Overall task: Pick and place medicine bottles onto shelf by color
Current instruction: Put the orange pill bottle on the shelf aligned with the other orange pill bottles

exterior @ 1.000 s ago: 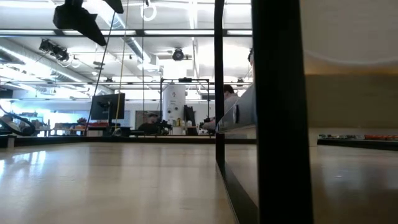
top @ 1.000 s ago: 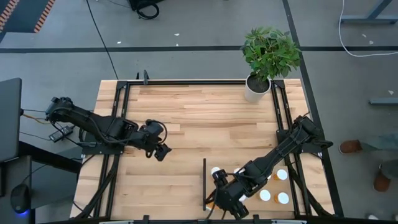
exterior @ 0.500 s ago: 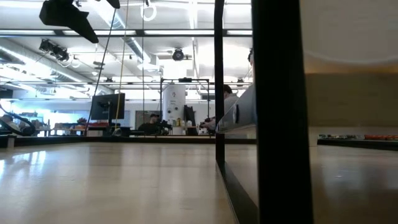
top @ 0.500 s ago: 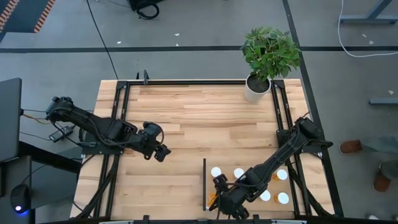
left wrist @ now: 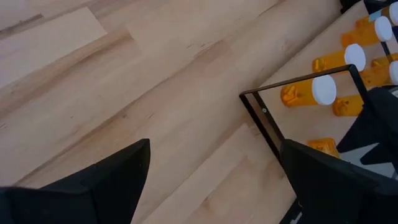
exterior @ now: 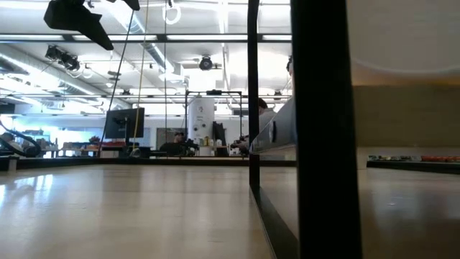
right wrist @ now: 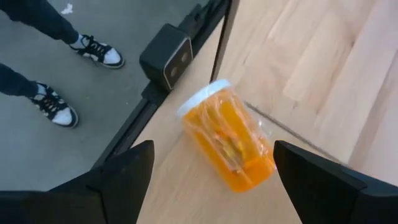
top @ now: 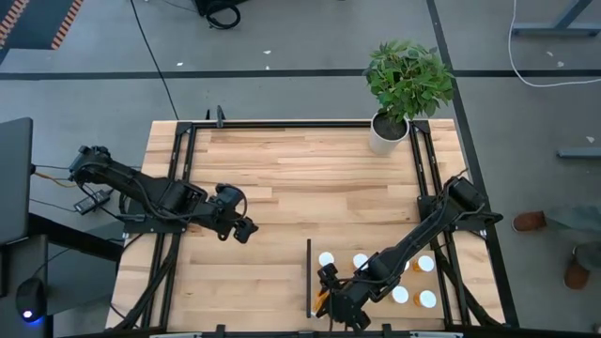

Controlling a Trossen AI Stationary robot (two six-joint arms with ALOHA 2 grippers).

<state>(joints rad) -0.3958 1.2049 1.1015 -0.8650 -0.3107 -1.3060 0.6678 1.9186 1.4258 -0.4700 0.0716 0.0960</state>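
Observation:
The shelf (top: 344, 250) is the light-wood panel at the table's near right, bounded by a thin black strip (top: 308, 277). Several white-capped bottles stand on it, such as the ones seen in the high view (top: 326, 259) (top: 361, 261) (top: 427, 299). My right gripper (top: 331, 300) is open low over the shelf's near left corner. Its fingers stand on either side of an orange bottle (right wrist: 227, 134) without touching it. The bottle looks to lie on its side, its white cap (right wrist: 202, 98) toward the near edge. My left gripper (top: 246, 228) is open and empty over the table's left middle.
A potted plant in a white pot (top: 387, 133) stands at the far right corner. A small camera box (right wrist: 166, 55) sits at the table's near edge, close to the orange bottle. A person's shoes (right wrist: 99, 50) show on the floor beyond that edge. Bare planks (top: 300, 178) lie mid-table.
My right gripper has come down lower over the shelf's near left corner. This has uncovered more of the two white caps behind it. It stays open.

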